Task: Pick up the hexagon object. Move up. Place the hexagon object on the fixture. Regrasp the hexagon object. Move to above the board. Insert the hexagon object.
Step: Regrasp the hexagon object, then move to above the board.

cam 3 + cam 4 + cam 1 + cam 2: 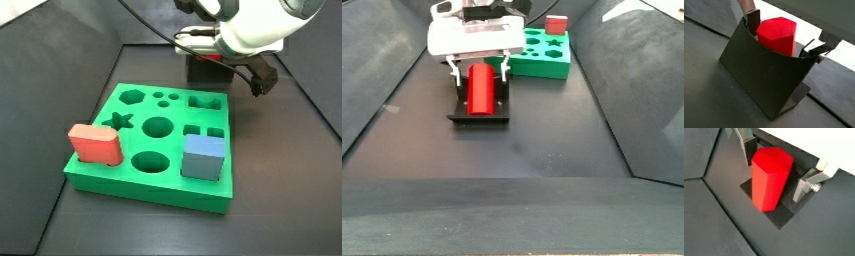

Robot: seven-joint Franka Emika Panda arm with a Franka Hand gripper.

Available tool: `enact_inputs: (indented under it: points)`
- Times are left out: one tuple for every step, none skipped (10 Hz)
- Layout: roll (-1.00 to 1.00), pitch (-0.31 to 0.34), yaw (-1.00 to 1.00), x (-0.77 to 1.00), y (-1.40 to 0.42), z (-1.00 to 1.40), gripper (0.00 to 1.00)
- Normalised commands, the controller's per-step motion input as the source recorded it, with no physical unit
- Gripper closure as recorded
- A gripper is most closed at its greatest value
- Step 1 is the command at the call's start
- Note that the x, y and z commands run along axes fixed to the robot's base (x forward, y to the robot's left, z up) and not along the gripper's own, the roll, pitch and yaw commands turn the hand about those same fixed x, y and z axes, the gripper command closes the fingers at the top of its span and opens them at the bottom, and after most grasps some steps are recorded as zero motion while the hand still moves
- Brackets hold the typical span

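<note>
The red hexagon object (771,175) rests on the fixture (777,219), its base end down on the base plate. In a wrist view the fixture's dark upright plate (764,75) hides the lower part of the hexagon object (777,32). My gripper (778,167) straddles the peg and is open, with a gap showing between each finger and the red sides. In a side view the hexagon object (480,88) leans at a slant on the fixture (500,113) under the gripper (477,68). The green board (147,186) lies in front of the gripper.
A salmon-pink block (94,143) and a blue cube (203,157) stand in the board's near holes. The board (545,62) sits just beyond the fixture (203,68). Sloped dark walls rise on both sides of the floor.
</note>
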Motion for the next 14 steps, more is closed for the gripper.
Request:
enact_inputs:
  points:
    - [0.05,-0.028,-0.02,0.03,0.0,-0.17,0.0]
    - [0.05,-0.027,-0.02,0.03,0.0,-0.17,0.0]
    - [0.05,-0.027,-0.02,0.03,0.0,-0.17,0.0]
    - [0.05,-0.027,-0.02,0.03,0.0,-0.17,0.0]
    - [0.0,0.0,0.0,0.0,0.0,0.0,1.0]
    - [0.16,-0.207,-0.07,-0.04,0.13,1.0,1.0]
    - [0.15,-0.207,-0.08,-0.04,0.13,1.0,1.0]
    - [0.12,-0.202,-0.12,-0.05,0.12,1.0,1.0]
    - [0.08,-0.189,-0.15,-0.05,0.12,1.0,1.0]
    - [0.06,-0.158,-0.17,-0.06,0.12,1.0,1.0]
    - [0.03,-0.112,-0.2,-0.06,0.12,1.0,1.0]
    - [0.01,-0.076,-0.21,-0.06,0.11,1.0,1.0]
    - [0.0,-0.042,-0.2,-0.06,0.11,1.0,1.0]
    - [-0.02,0.005,-0.18,-0.07,0.11,1.0,1.0]
